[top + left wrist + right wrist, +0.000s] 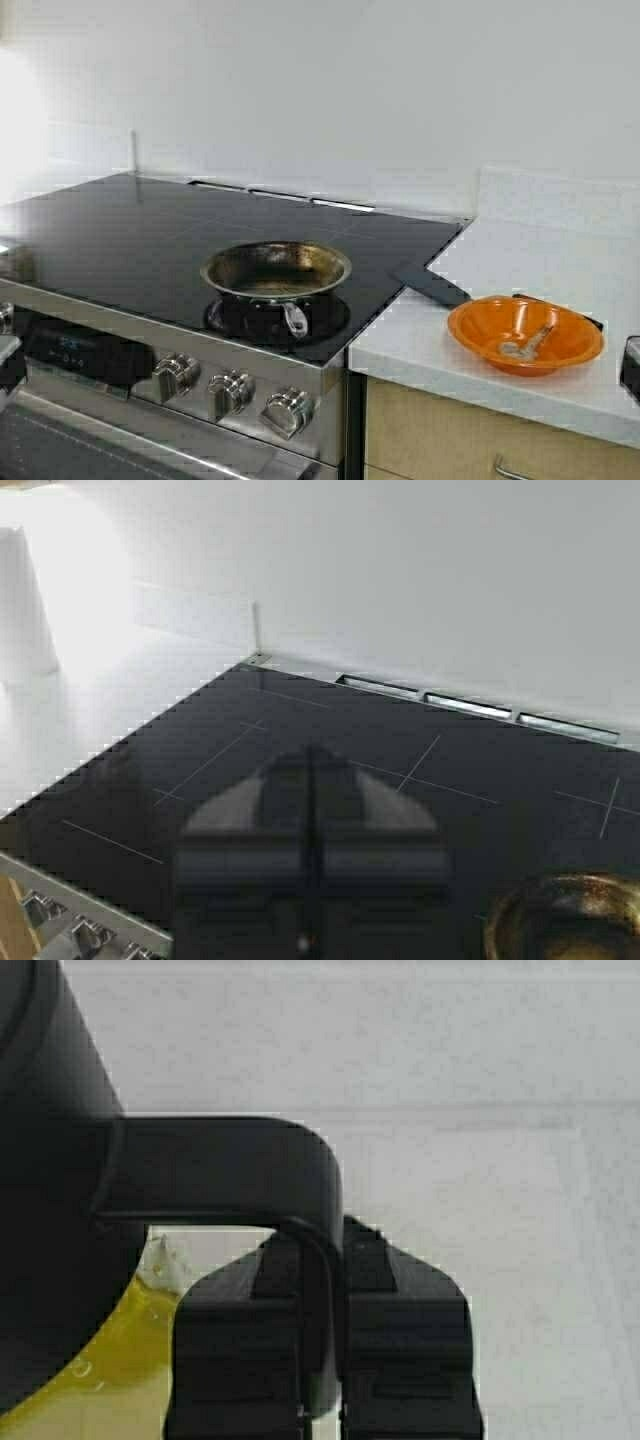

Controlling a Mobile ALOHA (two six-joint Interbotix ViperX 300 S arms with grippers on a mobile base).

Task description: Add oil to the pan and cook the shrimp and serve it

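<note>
The black glass stove fills the left and middle of the high view, its steel front edge carrying a row of knobs and a small display. To its right a white tabletop runs along the wall, with a wooden cabinet front below it.

The pan sits on the stove near the front edge, toward the stove's right side, its dark browned inside showing and its short handle pointing at the front edge. The left wrist view catches its rim as well.

An orange bowl stands on the tabletop near its front edge, just right of the stove's front right corner. The shrimp lies inside it, pale against the orange. A flat black tool lies across the seam between stove and tabletop, its far end passing behind the bowl.

The left gripper is held up in front of the stove, fingers pressed together with nothing between them.

The right gripper has its fingers clamped on the black handle of the oil carafe; the oil shows yellow-green through the glass beneath the black lid, with the tabletop behind.
</note>
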